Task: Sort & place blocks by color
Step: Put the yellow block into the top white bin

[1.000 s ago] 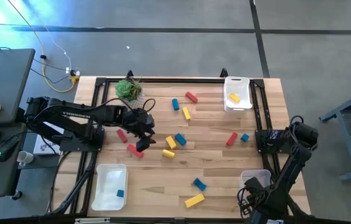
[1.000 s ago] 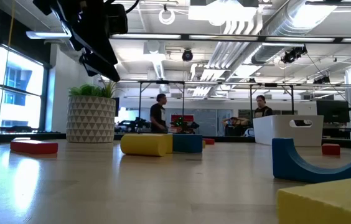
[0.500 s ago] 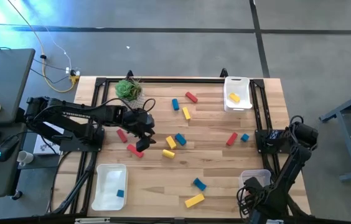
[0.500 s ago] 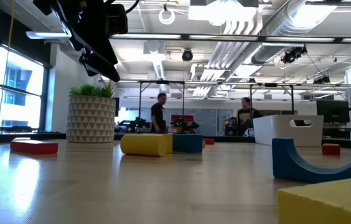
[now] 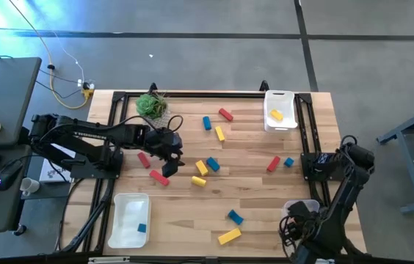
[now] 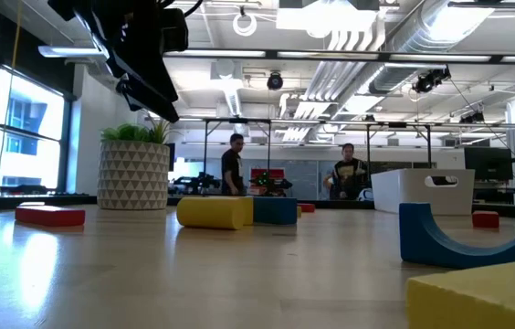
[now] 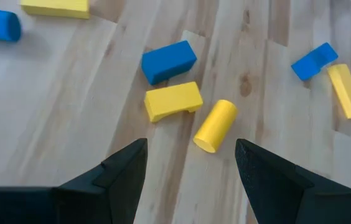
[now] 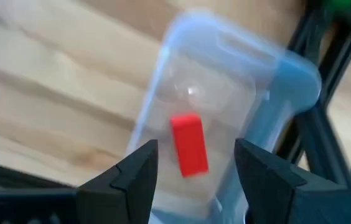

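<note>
Red, blue and yellow blocks lie scattered on the wooden table. My left gripper (image 5: 168, 166) hangs open above the table's left middle. In the left wrist view a yellow cylinder (image 7: 215, 126), a yellow block (image 7: 173, 100) and a blue block (image 7: 168, 61) lie on the wood ahead of its fingers. My right gripper (image 8: 195, 158) stands open above the clear tray (image 8: 225, 87) at the near right corner. A red block (image 8: 189, 144) lies flat on that tray's floor, apart from both fingers.
A white tray (image 5: 280, 94) at the far right holds a yellow block (image 5: 274, 115). A white tray (image 5: 130, 199) at the near left holds a blue block (image 5: 142, 228). A potted plant (image 5: 150, 105) stands at the far left. People stand in the room behind.
My right arm has risen a little above the clear tray at the near right corner. The blocks on the table lie as before.
</note>
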